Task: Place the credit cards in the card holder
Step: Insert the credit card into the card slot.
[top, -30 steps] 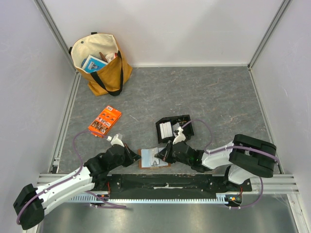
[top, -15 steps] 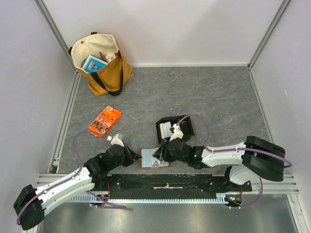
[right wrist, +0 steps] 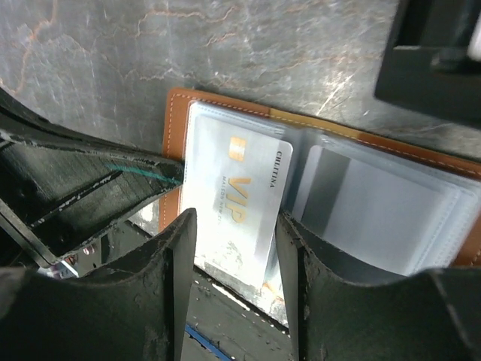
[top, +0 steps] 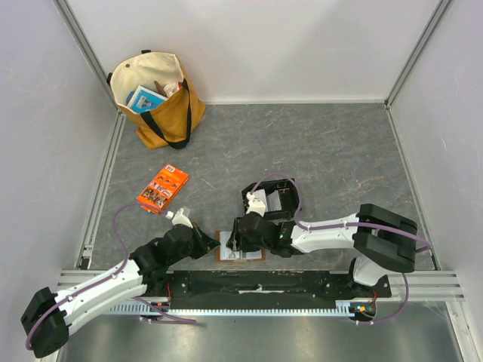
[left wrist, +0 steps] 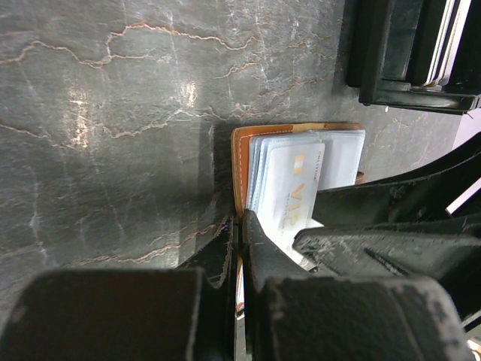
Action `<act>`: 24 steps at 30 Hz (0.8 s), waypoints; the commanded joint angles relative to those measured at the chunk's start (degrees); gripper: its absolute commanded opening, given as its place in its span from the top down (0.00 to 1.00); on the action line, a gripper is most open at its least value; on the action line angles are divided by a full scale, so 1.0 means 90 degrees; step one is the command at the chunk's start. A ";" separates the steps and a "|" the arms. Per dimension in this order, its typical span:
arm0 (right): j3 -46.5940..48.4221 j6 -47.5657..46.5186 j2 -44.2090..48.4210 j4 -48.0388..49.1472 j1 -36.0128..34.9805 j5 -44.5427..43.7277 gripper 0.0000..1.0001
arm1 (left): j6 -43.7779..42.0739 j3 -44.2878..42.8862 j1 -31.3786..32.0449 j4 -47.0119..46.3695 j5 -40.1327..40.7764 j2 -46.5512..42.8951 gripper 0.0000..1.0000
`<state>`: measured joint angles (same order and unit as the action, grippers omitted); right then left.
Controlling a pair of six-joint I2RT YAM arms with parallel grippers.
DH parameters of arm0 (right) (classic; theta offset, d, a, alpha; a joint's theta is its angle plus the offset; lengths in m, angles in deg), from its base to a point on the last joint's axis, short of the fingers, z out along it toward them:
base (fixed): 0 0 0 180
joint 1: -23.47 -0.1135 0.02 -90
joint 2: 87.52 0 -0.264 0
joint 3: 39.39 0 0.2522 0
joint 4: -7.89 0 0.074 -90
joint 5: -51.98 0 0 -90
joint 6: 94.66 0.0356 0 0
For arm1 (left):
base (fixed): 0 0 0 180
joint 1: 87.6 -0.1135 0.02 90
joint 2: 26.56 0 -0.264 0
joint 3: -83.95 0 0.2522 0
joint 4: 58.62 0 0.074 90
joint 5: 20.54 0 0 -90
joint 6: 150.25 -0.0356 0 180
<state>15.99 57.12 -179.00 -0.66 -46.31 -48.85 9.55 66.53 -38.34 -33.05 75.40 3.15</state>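
Observation:
The brown card holder [top: 254, 255] lies open near the table's front edge, its clear pockets [right wrist: 391, 203] facing up. My left gripper [top: 205, 243] is shut on its left leather edge [left wrist: 240, 150]. A white credit card marked VIP [right wrist: 234, 197] lies slanted on the left pocket, its lower end sticking out past the holder. My right gripper [right wrist: 234, 226] hangs open above it, one finger on each side of the card [left wrist: 289, 188]. More credit cards [top: 259, 202] stand in the black tray [top: 283, 197] just behind.
An orange printed packet [top: 163, 188] lies to the left. A yellow tote bag [top: 155, 98] stands in the far left corner. The metal rail [top: 256, 288] runs along the near edge, right below the holder. Side walls close in the table.
My right gripper has moved only slightly over the card holder and has opened, letting go of the VIP card. The left gripper has kept still on the holder's edge.

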 commanded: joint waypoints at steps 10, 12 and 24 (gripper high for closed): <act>0.1000 -0.0624 -0.0314 -0.0560 -0.0382 -0.0105 0.48 | -0.0109 0.0065 0.0006 -0.0092 0.0141 -0.0079 0.98; 0.1039 -0.0673 -0.0285 -0.0743 -0.0382 -0.0260 0.48 | -0.0109 0.0055 0.0006 -0.0082 0.0132 -0.0089 0.98; 0.1039 -0.1619 0.1658 -0.1907 0.0222 -0.2068 0.33 | -0.0197 -0.0003 -0.0004 0.0260 0.0259 -0.0733 0.98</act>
<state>22.97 47.94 -170.44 -15.15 -48.63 -60.28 9.48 66.53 -38.34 -32.94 75.44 -2.05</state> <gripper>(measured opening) 0.640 0.028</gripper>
